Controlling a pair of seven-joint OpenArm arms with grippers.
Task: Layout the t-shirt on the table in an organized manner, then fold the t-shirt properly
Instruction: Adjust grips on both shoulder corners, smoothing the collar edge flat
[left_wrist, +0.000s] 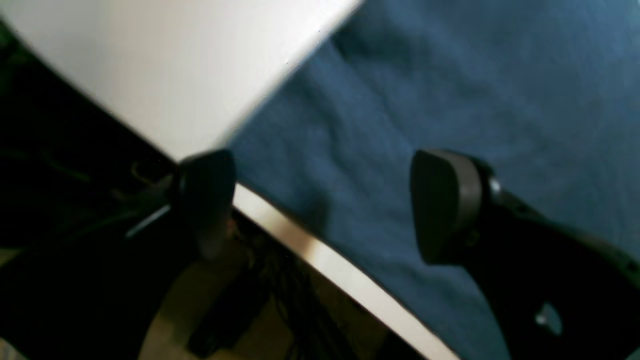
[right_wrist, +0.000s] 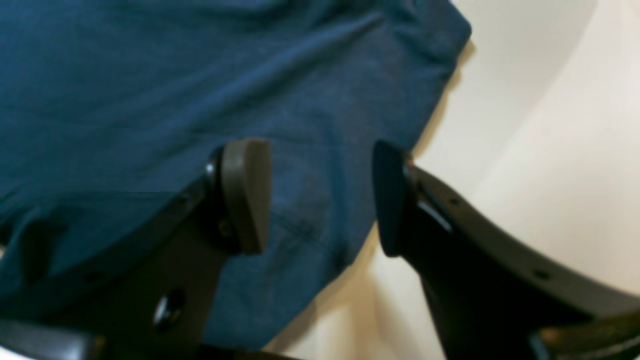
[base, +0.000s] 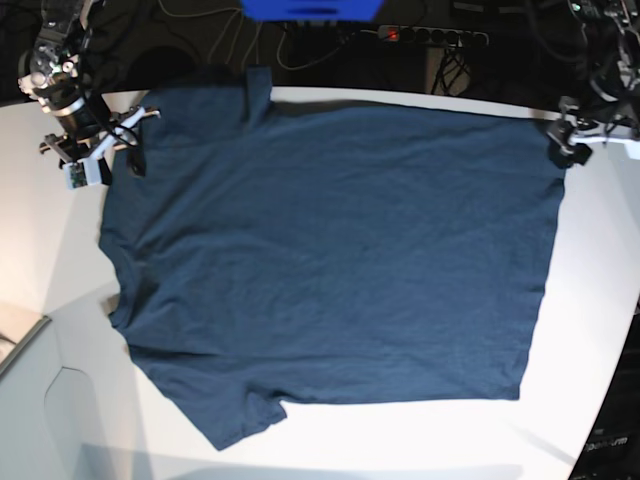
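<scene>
The left gripper (left_wrist: 320, 205) is seen wide open, with nothing held between its two dark pads. One pad is over the blue cloth and the other is out past the table edge. In the base view it (base: 565, 145) is found at the far right corner of the shirt, by the hem.

The right gripper (right_wrist: 320, 197) is also held open, with a clear gap between its pads and nothing pinched. A rounded bit of the cloth's edge is seen under the gap, with bare white table beside it. In the base view it (base: 125, 140) is placed at the far left of the shirt, by a sleeve.

The t-shirt (base: 330, 260) is spread out flat on the table (base: 600, 330). Its long way is laid from left to right across the base view. The shoulders and both sleeves are turned to the left, and the straight bottom hem is turned to the right. One sleeve is pointed at the far edge of the table, and the other at the near edge. Small wrinkles are seen in the cloth.
</scene>
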